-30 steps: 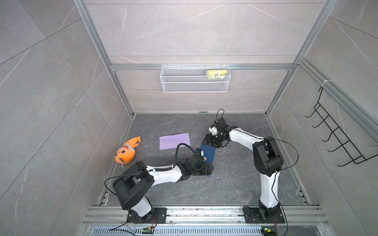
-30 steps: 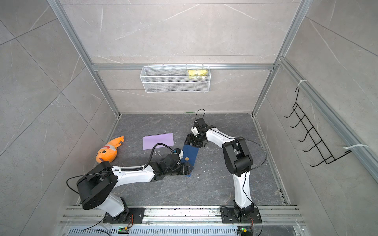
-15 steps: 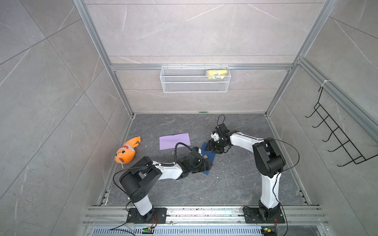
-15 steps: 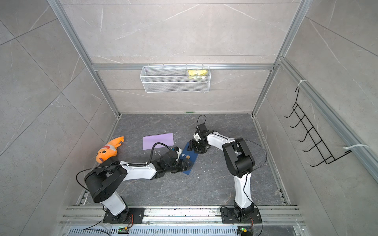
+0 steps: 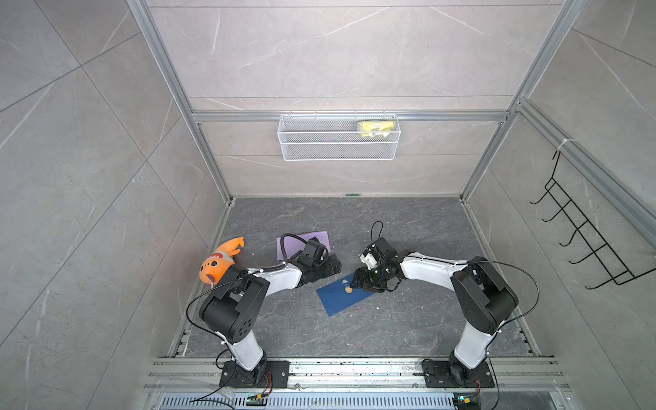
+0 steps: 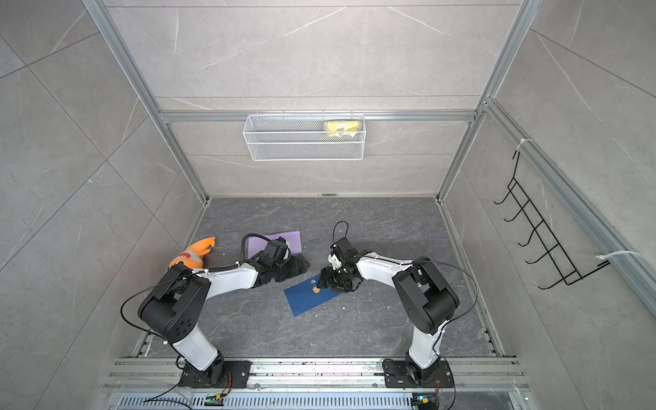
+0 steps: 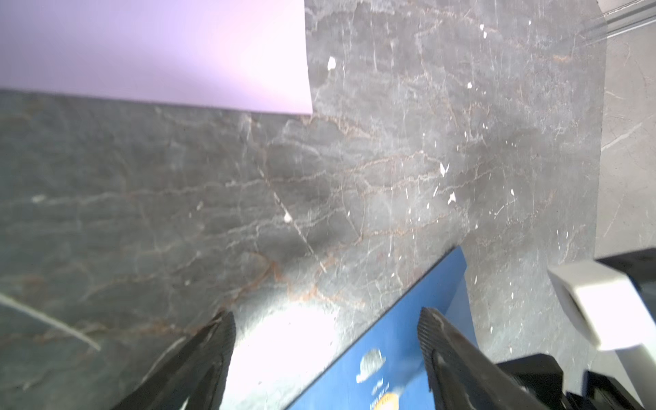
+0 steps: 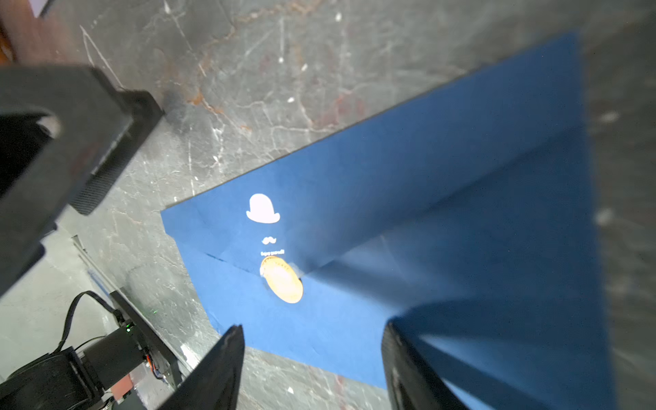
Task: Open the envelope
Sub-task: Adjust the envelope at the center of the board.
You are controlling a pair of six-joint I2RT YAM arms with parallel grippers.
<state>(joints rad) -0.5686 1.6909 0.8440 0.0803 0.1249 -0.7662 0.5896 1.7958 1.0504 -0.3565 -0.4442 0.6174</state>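
Observation:
The blue envelope [image 5: 340, 294] [image 6: 308, 294] lies flat on the dark floor between the two arms. It has a white hat print and a round gold seal [image 8: 282, 280] at the tip of its flap. My left gripper [image 5: 330, 266] [image 7: 326, 319] is open and empty, low over the floor just left of the envelope's far corner [image 7: 390, 340]. My right gripper [image 5: 358, 280] [image 8: 312, 330] is open too, at the envelope's right end. One of its fingers is over the floor and the other over the blue paper [image 8: 461, 213], with nothing pinched.
A lilac sheet [image 5: 301, 243] [image 7: 152, 49] lies behind the left gripper. An orange plush fish [image 5: 220, 262] sits by the left wall. A wire basket [image 5: 337, 149] with a yellow packet [image 5: 376, 127] hangs on the back wall. A black hook rack [image 5: 585, 241] hangs on the right wall.
The envelope, propped up between both grippers a second ago, now lies flat and nearer the front. The left gripper has pulled back and left toward the lilac sheet. The right gripper has dropped lower.

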